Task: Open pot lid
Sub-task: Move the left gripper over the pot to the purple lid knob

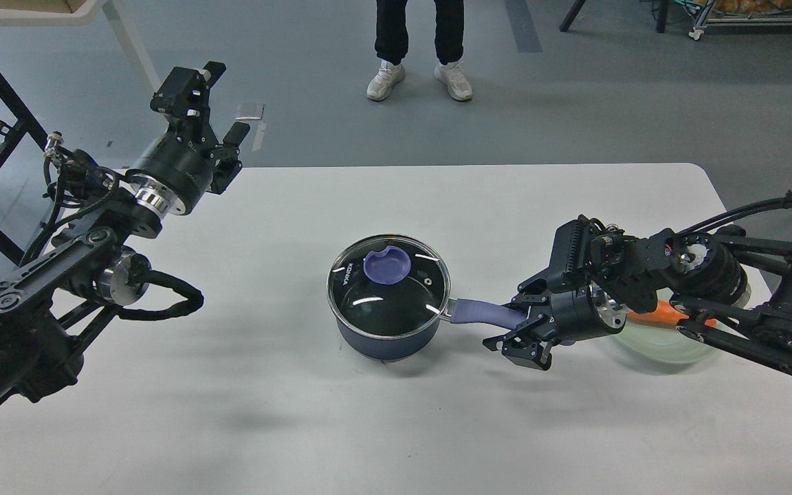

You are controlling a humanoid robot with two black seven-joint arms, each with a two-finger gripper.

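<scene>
Head view: blue pot [388, 328] mid-worktop [396, 206], glass lid [388, 285] on | right tool [521, 323] half closed, its fingers either side of the purple handle [485, 313] (contact unclear) | left tool [207, 113] raised at far-left edge, spread apart, empty | carrot [664, 316] on plate [664, 344] behind right arm

A white table [437, 199] carries two things. Near its middle stands a dark blue pot [388, 328] with its glass lid [388, 278] seated on top, its purple handle [485, 313] pointing toward three o'clock. Further out at three o'clock lies a pale green plate [664, 344], close to the handle's tip.
</scene>
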